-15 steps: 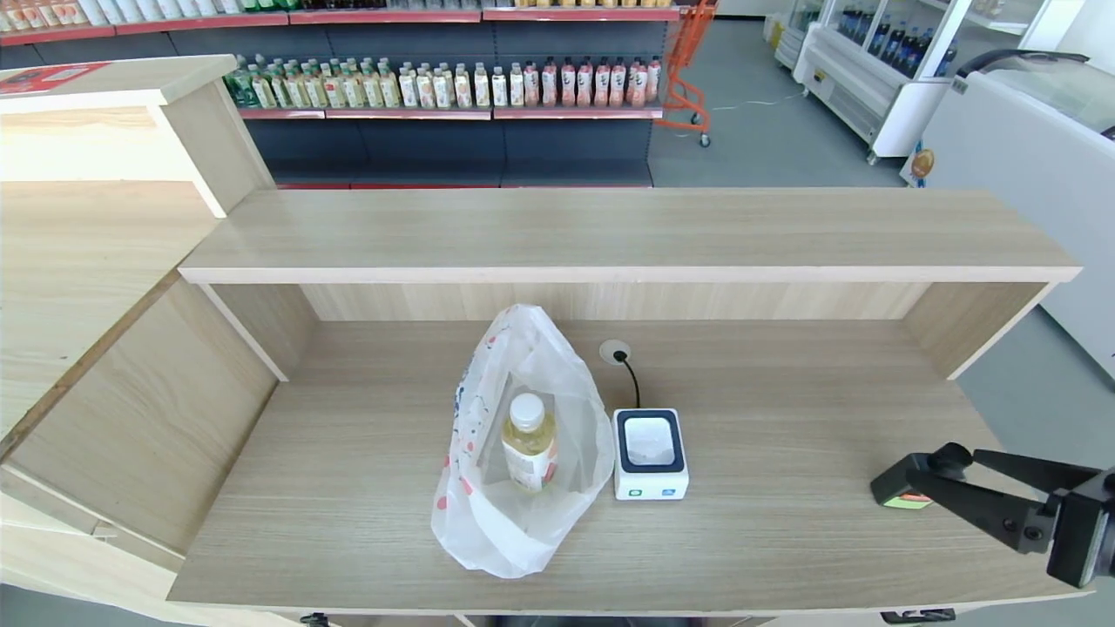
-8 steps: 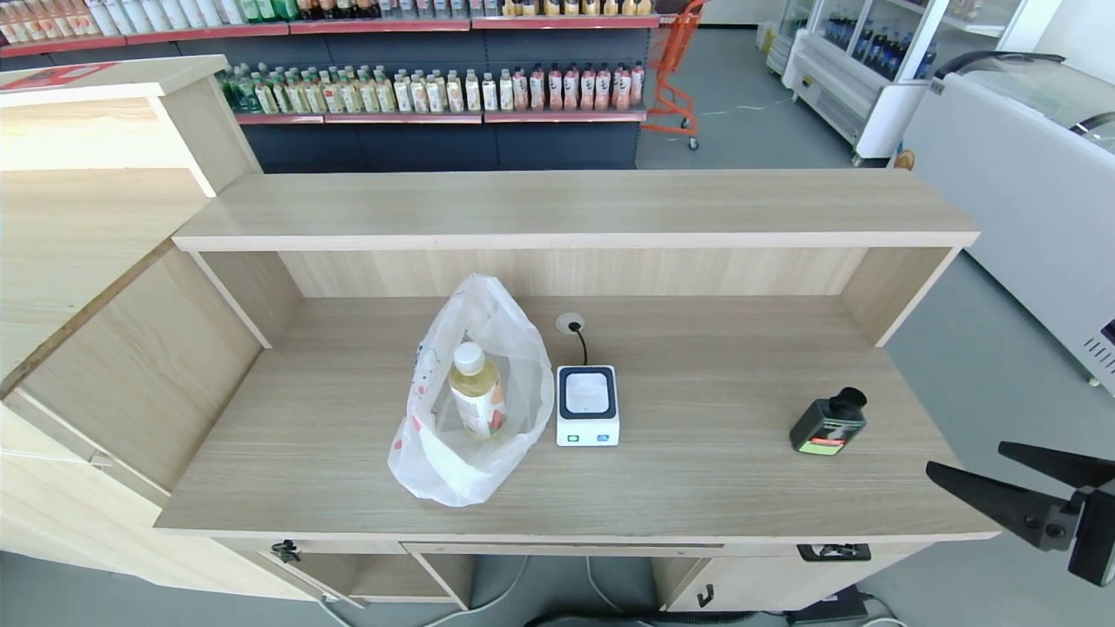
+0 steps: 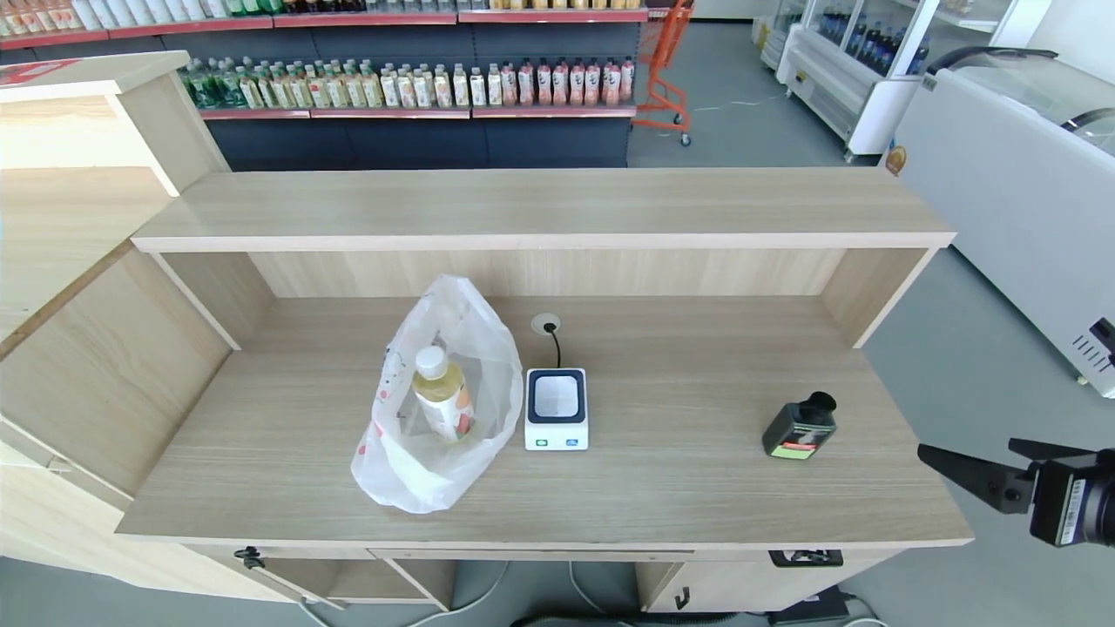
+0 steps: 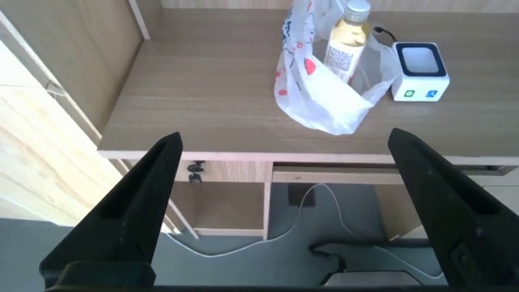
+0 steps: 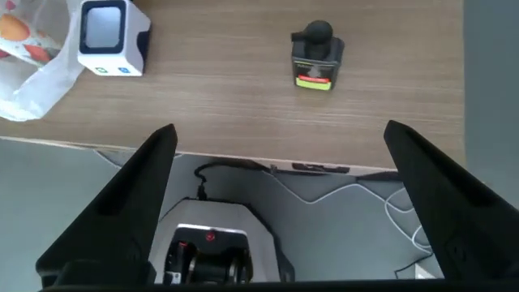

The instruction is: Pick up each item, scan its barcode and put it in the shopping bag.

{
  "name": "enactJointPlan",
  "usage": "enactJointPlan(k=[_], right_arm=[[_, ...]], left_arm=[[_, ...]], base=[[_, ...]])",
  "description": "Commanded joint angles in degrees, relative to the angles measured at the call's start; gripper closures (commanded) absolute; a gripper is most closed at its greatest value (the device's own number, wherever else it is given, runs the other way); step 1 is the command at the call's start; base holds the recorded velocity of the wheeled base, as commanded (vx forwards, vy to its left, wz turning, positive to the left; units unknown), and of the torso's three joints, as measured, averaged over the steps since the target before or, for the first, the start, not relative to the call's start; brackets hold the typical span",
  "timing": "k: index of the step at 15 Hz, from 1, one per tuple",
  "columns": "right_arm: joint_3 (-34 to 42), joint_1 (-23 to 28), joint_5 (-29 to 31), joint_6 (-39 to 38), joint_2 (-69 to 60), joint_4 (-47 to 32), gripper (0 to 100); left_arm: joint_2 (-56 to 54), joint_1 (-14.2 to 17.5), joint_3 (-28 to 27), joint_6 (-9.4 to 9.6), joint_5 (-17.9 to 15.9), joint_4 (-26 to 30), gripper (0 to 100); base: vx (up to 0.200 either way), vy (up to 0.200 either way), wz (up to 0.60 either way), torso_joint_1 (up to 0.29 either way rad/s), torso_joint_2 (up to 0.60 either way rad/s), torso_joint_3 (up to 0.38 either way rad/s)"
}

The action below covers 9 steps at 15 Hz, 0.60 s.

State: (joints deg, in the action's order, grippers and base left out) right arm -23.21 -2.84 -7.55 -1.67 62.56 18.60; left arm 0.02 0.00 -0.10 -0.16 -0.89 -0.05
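Note:
A white plastic shopping bag (image 3: pixel 409 453) stands open on the wooden counter (image 3: pixel 679 488) with a yellow drink bottle (image 3: pixel 442 405) upright inside it. Just right of the bag sits the white barcode scanner (image 3: pixel 556 407). A small black bottle (image 3: pixel 800 427) with a red-and-green label stands alone at the counter's right. My right gripper (image 3: pixel 965 447) hangs open off the counter's front right corner, apart from the black bottle (image 5: pixel 317 55). My left gripper (image 4: pixel 284 138) is open in front of the counter's front edge, facing the bag (image 4: pixel 324 89) and scanner (image 4: pixel 418 70).
A raised wooden ledge (image 3: pixel 540 209) walls the counter's back and sides. The scanner's cable runs to a hole (image 3: pixel 546 325) in the counter behind it. Drawers and cables (image 5: pixel 324 195) sit under the front edge. Shelves of bottles (image 3: pixel 409 87) and freezers (image 3: pixel 1002 165) stand beyond.
The head camera has pulled back and shifted, showing the whole counter. My right gripper, open next to the black bottle a second ago, has drawn back off the counter's front right corner.

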Motion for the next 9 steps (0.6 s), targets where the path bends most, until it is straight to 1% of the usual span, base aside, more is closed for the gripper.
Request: enactJointPlan(k=[1, 3, 5, 7, 8, 9], right_arm=[[0.18, 0.20, 0.60, 0.26, 2.21, -0.15, 0], [0.27, 1.52, 0.78, 4.57, 2.48, -2.69, 0], [0.18, 1.79, 2.01, 5.98, 2.92, -3.57, 0], [-0.26, 2.49, 4.56, 8.17, 4.41, -5.16, 0], [-1.57, 4.77, 6.49, 12.13, 6.08, -7.18, 0], [-1.75, 5.39, 7.46, 14.33, 7.66, -7.44, 0]], left_arm=[[-0.02, 0.00, 0.01, -0.02, 0.01, -0.04, 0], [-0.02, 0.00, 0.01, -0.02, 0.01, -0.04, 0], [-0.02, 0.00, 0.01, -0.19, 0.01, -0.04, 0], [-0.02, 0.00, 0.01, -0.02, 0.01, -0.04, 0], [-0.02, 0.00, 0.01, -0.11, 0.01, -0.04, 0], [-0.02, 0.00, 0.01, -0.19, 0.01, -0.04, 0]], base=[[0.000, -0.200, 0.00, 0.002, 0.00, 0.007], [0.000, -0.200, 0.00, 0.005, 0.00, 0.002], [0.000, -0.200, 0.00, 0.000, 0.00, 0.002], [0.000, -0.200, 0.00, -0.002, 0.00, 0.005], [0.000, -0.200, 0.00, -0.002, 0.00, 0.002], [0.000, -0.200, 0.00, 0.002, 0.01, 0.002]])
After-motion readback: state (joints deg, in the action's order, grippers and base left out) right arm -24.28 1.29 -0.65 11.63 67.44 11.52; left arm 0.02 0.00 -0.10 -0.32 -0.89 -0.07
